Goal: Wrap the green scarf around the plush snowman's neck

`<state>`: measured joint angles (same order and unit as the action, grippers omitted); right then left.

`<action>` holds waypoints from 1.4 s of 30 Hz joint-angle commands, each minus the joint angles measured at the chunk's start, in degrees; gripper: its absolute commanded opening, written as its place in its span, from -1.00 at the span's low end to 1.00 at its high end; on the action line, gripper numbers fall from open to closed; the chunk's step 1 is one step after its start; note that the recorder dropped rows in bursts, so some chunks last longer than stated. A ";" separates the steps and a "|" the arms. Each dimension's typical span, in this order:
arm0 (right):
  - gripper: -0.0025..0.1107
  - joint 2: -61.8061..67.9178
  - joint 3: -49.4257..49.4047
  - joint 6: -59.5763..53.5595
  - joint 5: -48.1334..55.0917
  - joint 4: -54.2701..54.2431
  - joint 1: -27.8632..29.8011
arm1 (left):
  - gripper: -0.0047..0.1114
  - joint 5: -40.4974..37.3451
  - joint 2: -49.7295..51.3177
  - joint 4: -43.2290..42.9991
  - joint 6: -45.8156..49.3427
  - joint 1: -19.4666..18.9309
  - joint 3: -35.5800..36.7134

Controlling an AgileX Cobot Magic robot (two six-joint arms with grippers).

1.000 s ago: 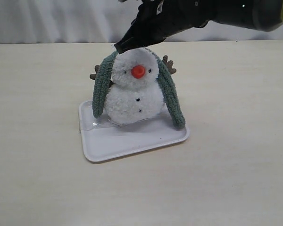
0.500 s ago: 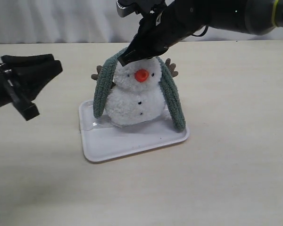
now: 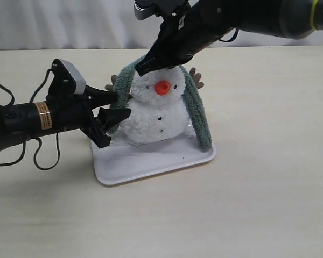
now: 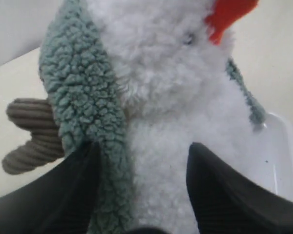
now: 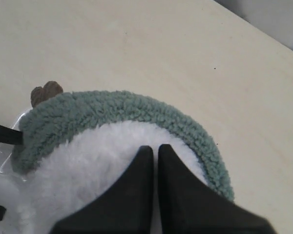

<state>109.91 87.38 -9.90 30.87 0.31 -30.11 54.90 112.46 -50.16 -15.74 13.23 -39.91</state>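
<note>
The plush snowman (image 3: 151,115) sits upright on a white tray (image 3: 151,164), its orange nose facing the camera. The green scarf (image 3: 196,113) is draped over the back of its head and hangs down both sides; it arcs behind the head in the right wrist view (image 5: 117,105). My right gripper (image 3: 141,69) is shut, its tips (image 5: 154,148) resting on the white head fluff just in front of the scarf. My left gripper (image 3: 123,105) is open around the scarf's left hanging end (image 4: 83,97) and the snowman's side (image 4: 171,73). The scarf and head hide the neck.
A brown twig arm (image 3: 195,77) sticks out behind each shoulder, one showing beside the left finger (image 4: 31,126). The tray's rim (image 4: 278,146) lies just past the snowman. A cable loops from the left arm (image 3: 43,161) over the beige table.
The left arm has come in from the left edge, and its open jaws now straddle the scarf's left end. The right gripper stays shut on top of the head.
</note>
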 commanded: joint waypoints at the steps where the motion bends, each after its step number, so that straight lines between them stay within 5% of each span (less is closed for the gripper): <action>1: -0.88 0.23 -0.19 0.13 2.52 0.39 0.03 | -0.04 -4.28 0.50 5.44 0.94 1.08 -1.04; 16: -0.88 0.23 -0.19 0.13 3.04 0.39 0.03 | -0.05 -7.15 0.90 9.06 0.68 1.74 -1.14; 24: -0.88 0.23 -0.19 0.13 4.25 0.39 0.03 | -0.93 -8.95 0.90 8.27 1.07 4.86 -1.14; 28: -0.88 0.23 -0.19 0.13 4.95 0.39 0.03 | -0.92 -8.97 0.80 2.31 -0.94 4.86 -1.49; 34: -0.88 0.23 -0.19 0.13 4.95 0.39 0.03 | -0.92 -17.71 -3.77 -4.63 -17.84 4.86 -1.91; 37: -0.88 0.23 -0.19 0.13 4.95 0.39 0.03 | -0.92 -22.41 -7.29 -17.07 -30.98 4.86 -2.59; 40: -0.88 0.23 -0.19 0.13 4.95 0.39 0.03 | -0.92 -19.31 -8.75 -36.69 -50.74 4.86 -4.09; 42: -0.88 0.23 -0.19 0.13 4.95 0.39 0.03 | -0.92 -25.31 -8.75 -37.67 -52.96 4.86 -4.19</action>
<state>109.91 87.51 -9.90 33.18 0.31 -30.11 33.73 104.05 -84.79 -64.32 17.98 -43.75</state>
